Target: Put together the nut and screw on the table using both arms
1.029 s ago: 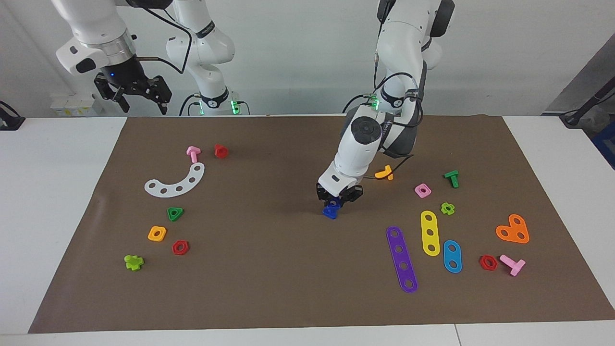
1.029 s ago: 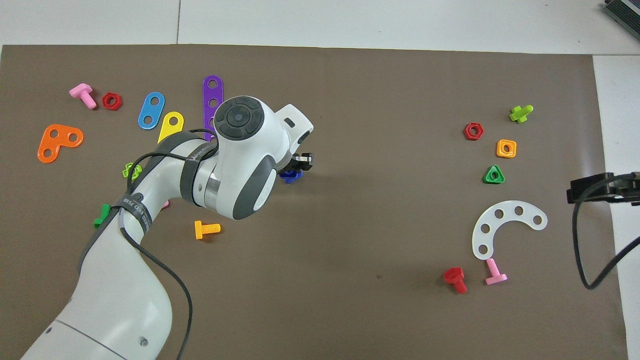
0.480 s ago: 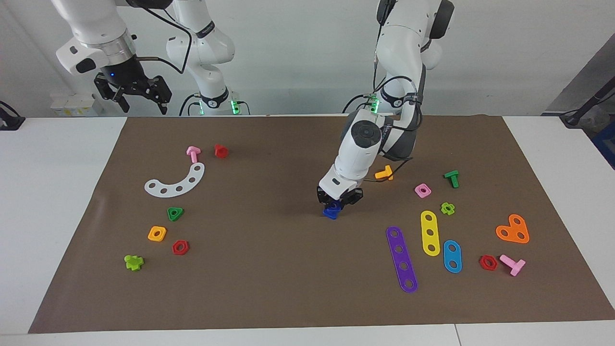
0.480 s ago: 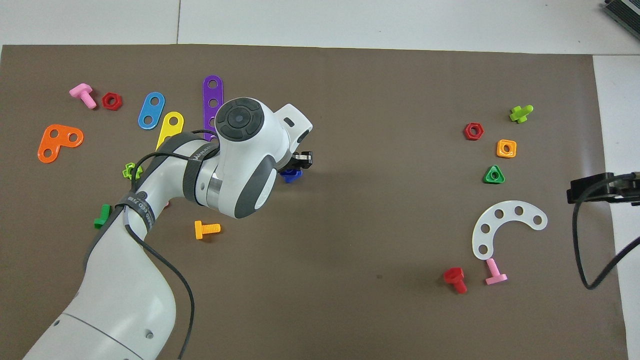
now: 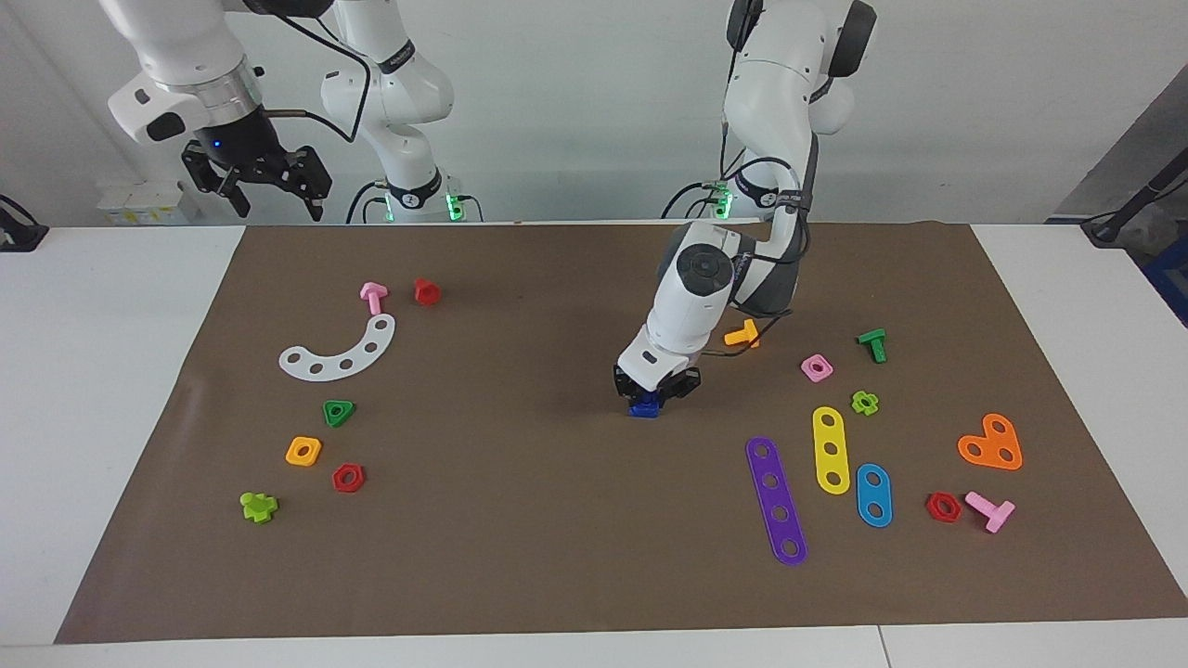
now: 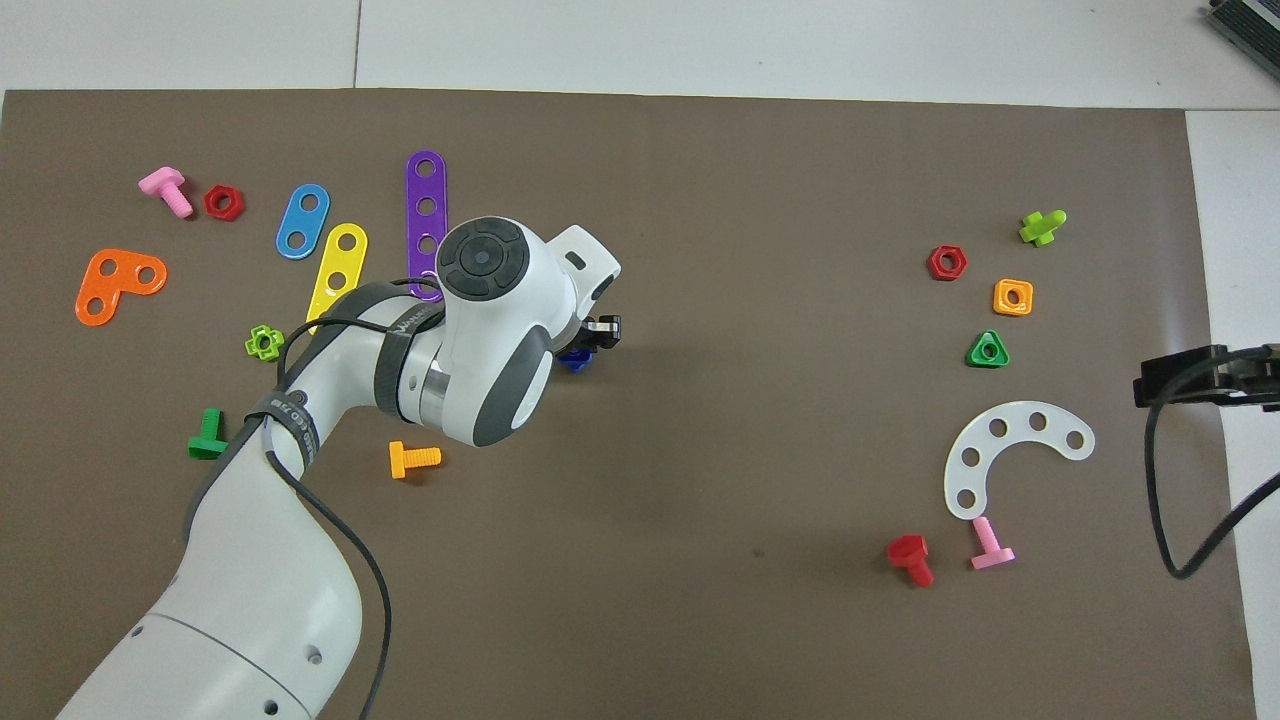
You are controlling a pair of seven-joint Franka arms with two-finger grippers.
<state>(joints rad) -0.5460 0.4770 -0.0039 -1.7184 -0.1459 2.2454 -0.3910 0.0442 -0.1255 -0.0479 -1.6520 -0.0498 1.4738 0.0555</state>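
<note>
Brown mat [image 5: 520,547] on white table [image 5: 121,371], left claw [image 5: 652,397] clamped on screw [image 5: 642,407] (right claw [image 5: 269,190] agape)

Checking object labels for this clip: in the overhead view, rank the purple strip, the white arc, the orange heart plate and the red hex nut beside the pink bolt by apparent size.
1. White arc
2. Purple strip, partly covered by the left arm, so its rank against the arc is unsure
3. Orange heart plate
4. Red hex nut

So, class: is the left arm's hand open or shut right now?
Shut. The left hand is down at the mat in the middle of the table, its fingertips closed on a small dark-blue piece. Which blue piece, I cannot tell.
</note>
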